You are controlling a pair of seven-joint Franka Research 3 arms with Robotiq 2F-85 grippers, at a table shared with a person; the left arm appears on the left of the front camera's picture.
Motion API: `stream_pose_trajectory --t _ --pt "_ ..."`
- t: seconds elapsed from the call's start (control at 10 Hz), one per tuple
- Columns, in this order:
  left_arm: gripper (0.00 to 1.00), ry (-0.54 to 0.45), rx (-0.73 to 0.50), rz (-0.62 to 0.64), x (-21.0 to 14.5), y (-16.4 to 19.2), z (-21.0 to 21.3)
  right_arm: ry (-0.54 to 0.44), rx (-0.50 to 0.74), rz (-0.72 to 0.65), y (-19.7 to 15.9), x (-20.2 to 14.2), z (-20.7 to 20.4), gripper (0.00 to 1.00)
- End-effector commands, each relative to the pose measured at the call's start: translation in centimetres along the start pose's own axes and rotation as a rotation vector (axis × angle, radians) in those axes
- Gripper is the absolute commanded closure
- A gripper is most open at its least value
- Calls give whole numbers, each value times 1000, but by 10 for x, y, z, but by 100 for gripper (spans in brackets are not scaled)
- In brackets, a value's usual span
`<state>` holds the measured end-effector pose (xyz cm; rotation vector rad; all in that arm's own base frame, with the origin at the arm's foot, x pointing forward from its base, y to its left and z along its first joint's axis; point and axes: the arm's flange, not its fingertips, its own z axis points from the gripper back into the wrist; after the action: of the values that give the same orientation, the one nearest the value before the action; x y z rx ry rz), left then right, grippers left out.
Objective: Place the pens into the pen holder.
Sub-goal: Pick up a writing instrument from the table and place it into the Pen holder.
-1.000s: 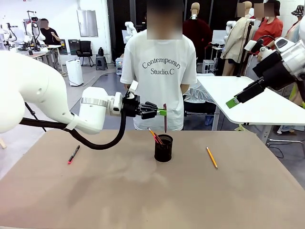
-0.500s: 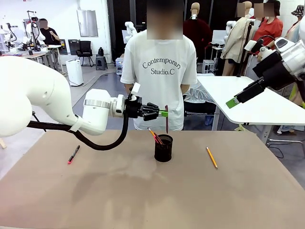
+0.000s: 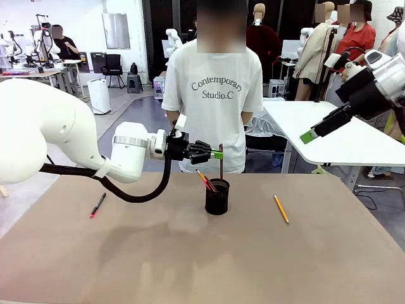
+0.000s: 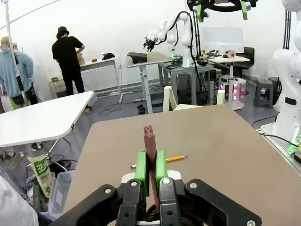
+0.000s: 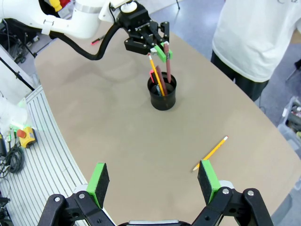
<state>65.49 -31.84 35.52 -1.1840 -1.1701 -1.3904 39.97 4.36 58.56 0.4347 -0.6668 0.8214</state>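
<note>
Pen (image 3: 220,167) pinched upright in left end effector (image 3: 219,153), over pen holder (image 3: 217,200).

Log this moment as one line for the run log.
left gripper: shut on reddish-brown pen, upright over pen holder | right gripper: open, raised | on table: pencil, black marker

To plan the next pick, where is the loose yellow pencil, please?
Front view: the yellow pencil lies on the table, right of the pen holder, apart from it.
</note>
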Motion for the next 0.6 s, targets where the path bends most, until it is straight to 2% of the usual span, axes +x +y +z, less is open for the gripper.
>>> stream_pose_trajectory --t 0.0,0.2,0.3,0.5 --pt "100 11 -1 7 3 4 -2 -25 16 -5 -1 2 -1 0" --pt "100 17 1 11 1 4 -2 -25 16 -5 -1 2 -1 0" --pt "85 24 1 7 1 4 -2 -25 16 -5 -1 2 -1 0" --pt "46 24 6 20 1 3 1 -25 16 -5 -1 2 -1 0"
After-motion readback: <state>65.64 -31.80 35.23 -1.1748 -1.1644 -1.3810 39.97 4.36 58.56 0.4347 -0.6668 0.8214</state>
